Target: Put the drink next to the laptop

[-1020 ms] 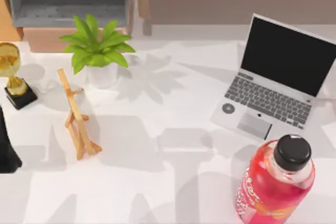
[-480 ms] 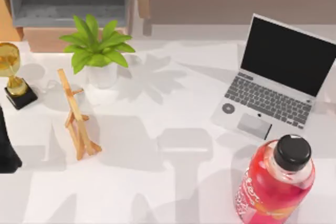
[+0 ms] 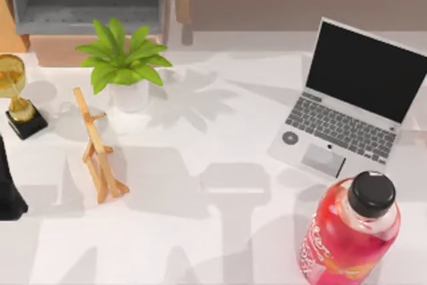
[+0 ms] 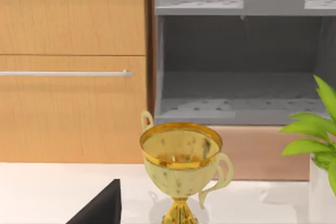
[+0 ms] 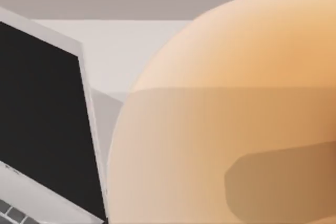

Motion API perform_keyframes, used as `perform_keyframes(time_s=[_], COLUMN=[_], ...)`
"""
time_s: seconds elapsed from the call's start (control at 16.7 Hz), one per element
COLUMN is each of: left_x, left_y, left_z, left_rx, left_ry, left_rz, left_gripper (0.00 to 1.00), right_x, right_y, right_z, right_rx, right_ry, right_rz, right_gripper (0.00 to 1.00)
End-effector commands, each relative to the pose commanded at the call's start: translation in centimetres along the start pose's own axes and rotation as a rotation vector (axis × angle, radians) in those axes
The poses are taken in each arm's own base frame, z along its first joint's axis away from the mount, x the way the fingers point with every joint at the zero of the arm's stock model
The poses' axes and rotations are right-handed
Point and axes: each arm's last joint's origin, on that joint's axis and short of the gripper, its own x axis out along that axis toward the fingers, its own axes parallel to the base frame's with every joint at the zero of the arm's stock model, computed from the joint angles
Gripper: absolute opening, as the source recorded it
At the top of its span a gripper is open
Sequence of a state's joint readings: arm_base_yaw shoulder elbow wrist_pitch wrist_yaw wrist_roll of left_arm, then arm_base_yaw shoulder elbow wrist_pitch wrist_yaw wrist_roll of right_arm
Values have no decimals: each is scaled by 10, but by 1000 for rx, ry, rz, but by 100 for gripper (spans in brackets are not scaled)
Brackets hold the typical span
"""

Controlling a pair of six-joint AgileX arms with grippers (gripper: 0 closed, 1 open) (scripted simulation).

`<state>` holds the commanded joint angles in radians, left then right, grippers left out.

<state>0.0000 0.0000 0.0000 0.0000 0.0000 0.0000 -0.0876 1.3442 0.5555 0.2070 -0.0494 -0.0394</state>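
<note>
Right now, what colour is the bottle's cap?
Black, on the pink bottle; clearest in the top view.

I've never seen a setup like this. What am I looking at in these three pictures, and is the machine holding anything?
This is a simulated robot with two arms, each ending in a claw. One picture looks down from above the table; the other two come from cameras on the arms' wrists. On the table stand a laptop, a pink bottle, a plant, a wooden easel and a trophy. The dark shape at the left edge is the parked left arm; its camera faces the trophy. The right wrist camera sees the drink very close, beside the laptop's screen, but that arm doesn't seem to carry it.
</note>
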Motion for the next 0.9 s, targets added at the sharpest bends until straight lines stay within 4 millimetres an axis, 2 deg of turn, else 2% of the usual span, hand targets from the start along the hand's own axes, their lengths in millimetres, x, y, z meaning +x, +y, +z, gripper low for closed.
perform_keyframes(time_s=[0.54,0.9], left_x=[0,0], left_y=[0,0], left_z=[0,0], left_rx=[0,0], left_ry=[0,0], left_rz=[0,0], left_gripper=[100,100], right_x=[0,0], right_y=[0,0], right_z=[0,0], right_rx=[0,0], right_ry=[0,0], right_rz=[0,0], right_gripper=[98,100])
